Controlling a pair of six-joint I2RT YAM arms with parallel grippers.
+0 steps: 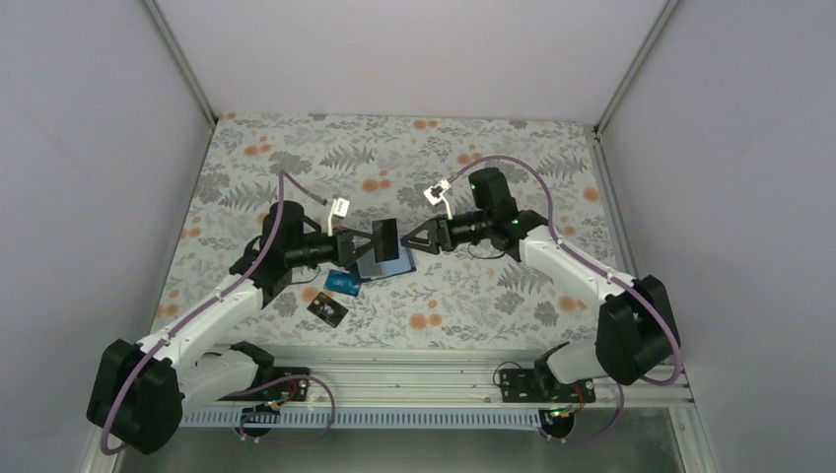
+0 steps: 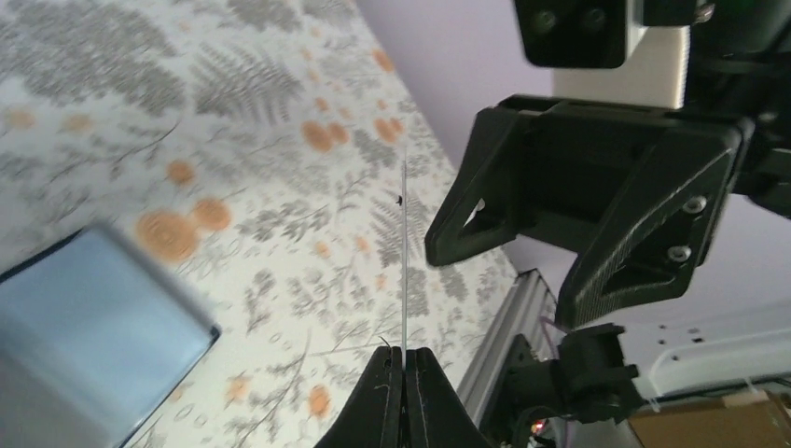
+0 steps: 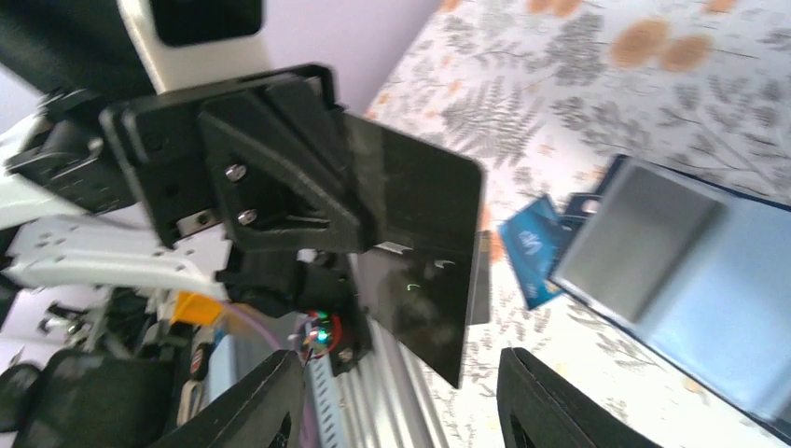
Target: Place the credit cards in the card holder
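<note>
Above the card holder (image 1: pixel 386 266), my left hand (image 1: pixel 371 239) is pinching a black card (image 1: pixel 385 238) upright, and my right hand (image 1: pixel 414 239) is hanging open just beside it.

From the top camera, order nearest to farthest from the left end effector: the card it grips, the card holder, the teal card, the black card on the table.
From the left end effector:
1. Gripped black card, in its fingers.
2. Card holder, lying open close by.
3. Teal card, lower left.
4. Loose black card, lowest in view.
</note>
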